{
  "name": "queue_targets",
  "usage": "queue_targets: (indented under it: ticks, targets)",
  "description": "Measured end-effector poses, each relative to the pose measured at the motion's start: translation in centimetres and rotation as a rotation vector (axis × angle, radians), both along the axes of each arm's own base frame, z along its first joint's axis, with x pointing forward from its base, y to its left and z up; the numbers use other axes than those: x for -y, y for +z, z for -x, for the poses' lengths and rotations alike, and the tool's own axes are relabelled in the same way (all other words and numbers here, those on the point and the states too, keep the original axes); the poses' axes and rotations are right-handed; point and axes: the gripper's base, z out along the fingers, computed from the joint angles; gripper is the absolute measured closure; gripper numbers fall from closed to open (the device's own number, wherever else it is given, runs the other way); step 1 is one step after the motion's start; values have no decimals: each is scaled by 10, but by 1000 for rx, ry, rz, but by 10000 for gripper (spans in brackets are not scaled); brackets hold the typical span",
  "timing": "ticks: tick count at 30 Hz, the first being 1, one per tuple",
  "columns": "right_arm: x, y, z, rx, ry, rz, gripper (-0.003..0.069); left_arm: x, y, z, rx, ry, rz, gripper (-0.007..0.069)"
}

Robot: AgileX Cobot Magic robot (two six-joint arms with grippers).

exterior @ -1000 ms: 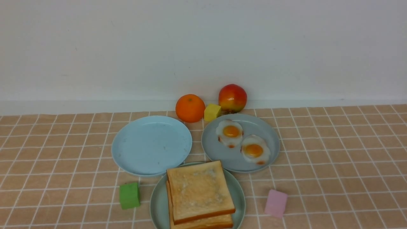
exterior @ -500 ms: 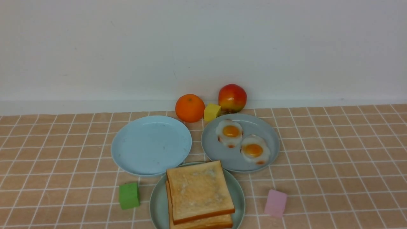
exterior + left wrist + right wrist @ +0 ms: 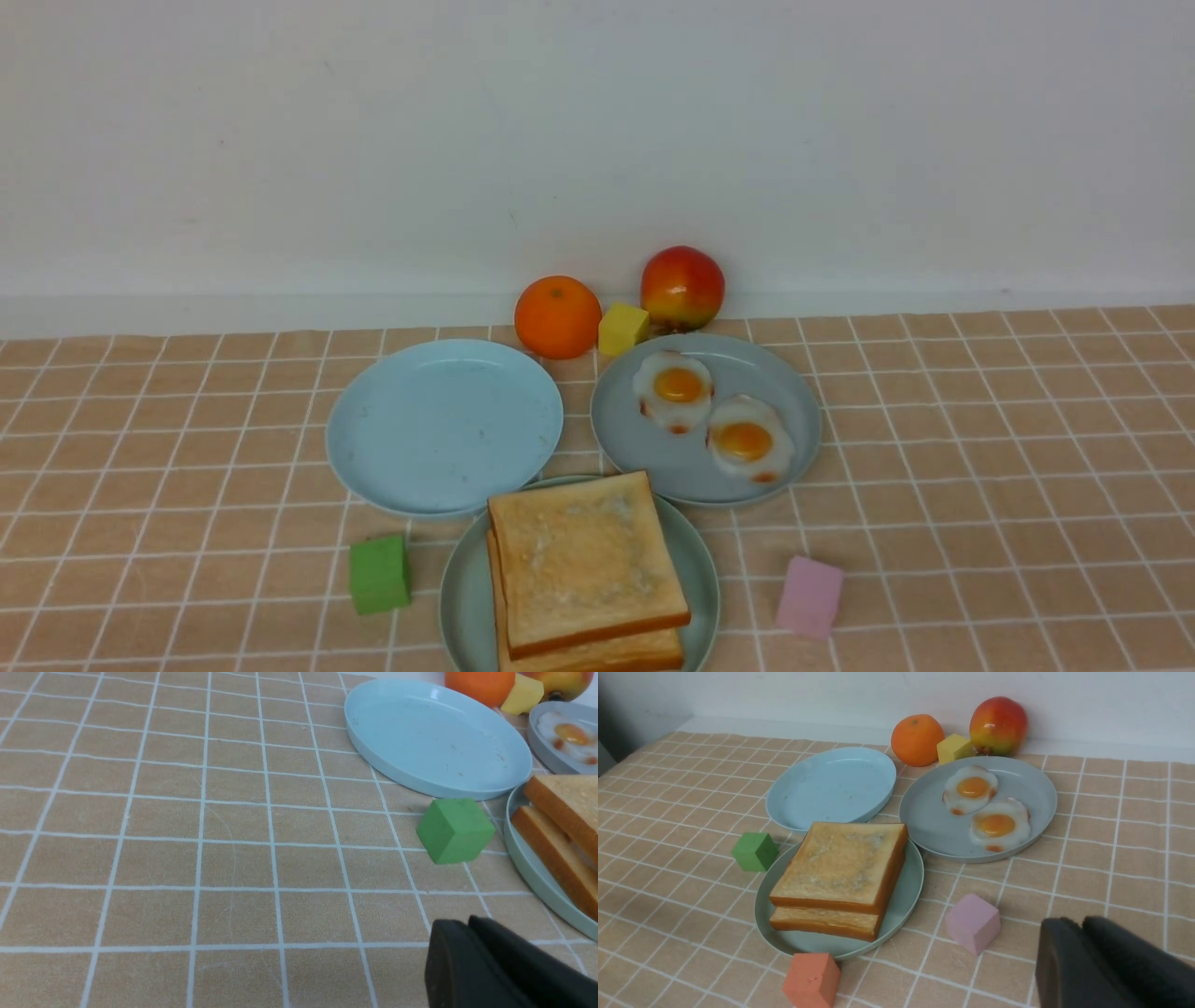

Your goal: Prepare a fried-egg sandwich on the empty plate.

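Left pincer (image 3: 455, 924) showed only as two dark fingers lying close side by side over bare worktop (image 3: 187, 858), nothing between them. I could not tell if they were fully pressed together. Right pincer (image 3: 1073, 921) looked the same: dark fingers close, a thin seam between, holding nothing, hovering near the pink cube (image 3: 972, 923).

I noted three plates grouped mid-worktop in the front view. The blue plate (image 3: 443, 425), on the left, lay bare. The grey plate (image 3: 672, 467), to its right, carried two eggs: the far egg (image 3: 676, 387) and the near egg (image 3: 747, 441), touching edge to edge, yolks up. The mint plate (image 3: 462, 597), nearest the robot, sat just beside both others and held the toast: top slice (image 3: 583, 560) stacked flat on the bottom slice (image 3: 597, 653), slightly offset.

Behind the plates, by the wall, I logged the orange (image 3: 557, 317), yellow cube (image 3: 623, 329) and apple (image 3: 682, 287) in a row, the cube touching or nearly touching the orange. The green cube (image 3: 379, 573) stood just left of the mint plate. The pink cube was to that plate's right, apart from it. The red cube (image 3: 811, 980) sat against the mint plate's near rim, seen from the right wrist only.
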Motion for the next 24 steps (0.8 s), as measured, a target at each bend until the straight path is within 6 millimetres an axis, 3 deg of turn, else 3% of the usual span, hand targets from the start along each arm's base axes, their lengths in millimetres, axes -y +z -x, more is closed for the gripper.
queue_targets:
  ticks: [6, 24]
  targets:
    - [0, -1, 0, -3, 0, 2, 578, 0, 0, 0, 0, 0, 0, 578]
    - [13, -35, 3, -77, -148, 48, 563, 0, 0, 0, 0, 0, 0, 578]
